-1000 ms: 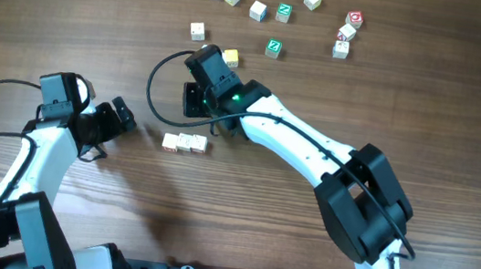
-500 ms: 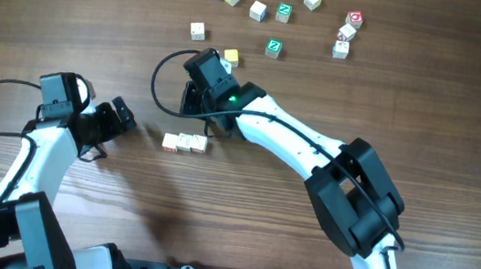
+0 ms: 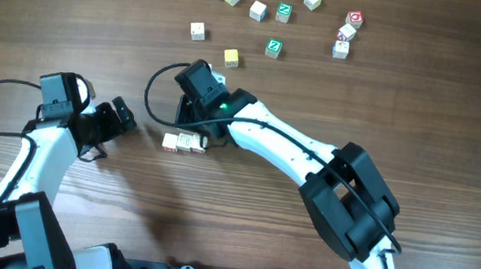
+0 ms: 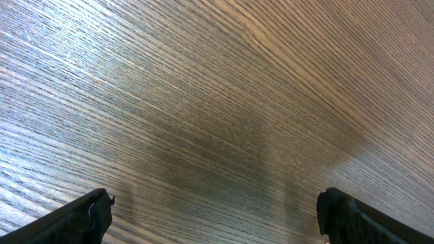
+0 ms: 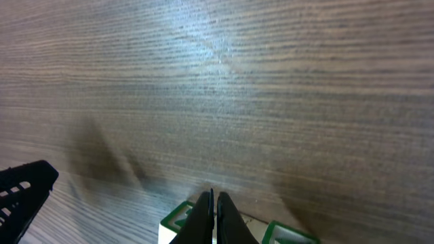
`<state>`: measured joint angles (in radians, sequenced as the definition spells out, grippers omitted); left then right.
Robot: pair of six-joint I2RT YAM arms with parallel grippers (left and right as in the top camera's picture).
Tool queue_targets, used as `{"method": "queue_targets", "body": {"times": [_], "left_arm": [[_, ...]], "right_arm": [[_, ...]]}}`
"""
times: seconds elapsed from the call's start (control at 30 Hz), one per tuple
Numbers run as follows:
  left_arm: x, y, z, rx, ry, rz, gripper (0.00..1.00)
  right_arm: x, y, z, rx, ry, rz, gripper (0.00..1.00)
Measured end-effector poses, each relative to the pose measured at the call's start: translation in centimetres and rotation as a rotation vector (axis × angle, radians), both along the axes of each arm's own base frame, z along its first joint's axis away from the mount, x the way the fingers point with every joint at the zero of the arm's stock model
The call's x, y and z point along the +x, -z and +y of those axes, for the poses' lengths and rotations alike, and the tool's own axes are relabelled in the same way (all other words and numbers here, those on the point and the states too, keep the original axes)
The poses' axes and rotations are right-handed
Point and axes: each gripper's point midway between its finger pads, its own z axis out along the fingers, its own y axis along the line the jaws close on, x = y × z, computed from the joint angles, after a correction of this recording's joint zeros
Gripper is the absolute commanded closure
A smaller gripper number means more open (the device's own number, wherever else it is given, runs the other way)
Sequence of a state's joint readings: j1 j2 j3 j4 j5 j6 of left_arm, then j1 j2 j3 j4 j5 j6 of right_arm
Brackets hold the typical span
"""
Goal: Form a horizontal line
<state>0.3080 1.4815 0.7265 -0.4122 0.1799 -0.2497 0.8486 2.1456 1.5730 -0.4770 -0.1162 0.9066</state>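
Changed: right gripper [image 3: 193, 131] has swung off the yellow-topped cube [image 3: 231, 57], now fully uncovered, and come down toward 7 o'clock. It now sits at the 12 o'clock edge of the horizontal line [image 3: 184, 143]. The line itself looks unmoved over the last second.
Meaning: three cubes already touch in a near-straight row, tilted slightly up at the 3 o'clock end. My read is a nudge or squaring pass, not a new pick.
Line position: just 9 o'clock of table [image 3: 410, 100] centre, between the two grippers.
Right jaws: pinched fully together, nothing held. In the wrist view the right gripper [image 5: 213, 217] points down over the gap between two green-edged cube faces; contact can't be told.
Left jaws: left gripper [image 3: 124, 113] spread wide and empty, parked at 9 o'clock of the line, apart from it. Its wrist view shows only bare wood between the tips [image 4: 217, 220].
Loose cubes [image 3: 258, 10]: scattered at 12 to 1 o'clock, well apart from the line.
Containers: none in view.
Risk: a closed-tip push could skew the row.
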Motion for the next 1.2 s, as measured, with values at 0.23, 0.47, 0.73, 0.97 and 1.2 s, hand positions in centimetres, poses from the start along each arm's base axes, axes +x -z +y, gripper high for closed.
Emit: {"method": "queue_targets", "body": {"times": [0.23,0.47,0.73,0.97,1.2], "left_arm": [[0.0,0.0,0.0,0.000,0.000,0.000,0.00],[0.0,0.0,0.0,0.000,0.000,0.000,0.00],[0.0,0.0,0.0,0.000,0.000,0.000,0.00],[0.0,0.0,0.0,0.000,0.000,0.000,0.00],[0.0,0.0,0.0,0.000,0.000,0.000,0.00]], "right_arm": [[-0.3,-0.1,0.7,0.020,-0.007,0.001,0.95],[-0.6,2.4,0.7,-0.008,-0.011,0.030,0.95],[-0.9,2.5,0.7,-0.010,-0.016,0.042,0.95],[-1.1,2.5,0.8,-0.002,-0.024,0.055,0.95],[-1.3,2.5,0.8,0.001,-0.028,0.062,0.95]]}}
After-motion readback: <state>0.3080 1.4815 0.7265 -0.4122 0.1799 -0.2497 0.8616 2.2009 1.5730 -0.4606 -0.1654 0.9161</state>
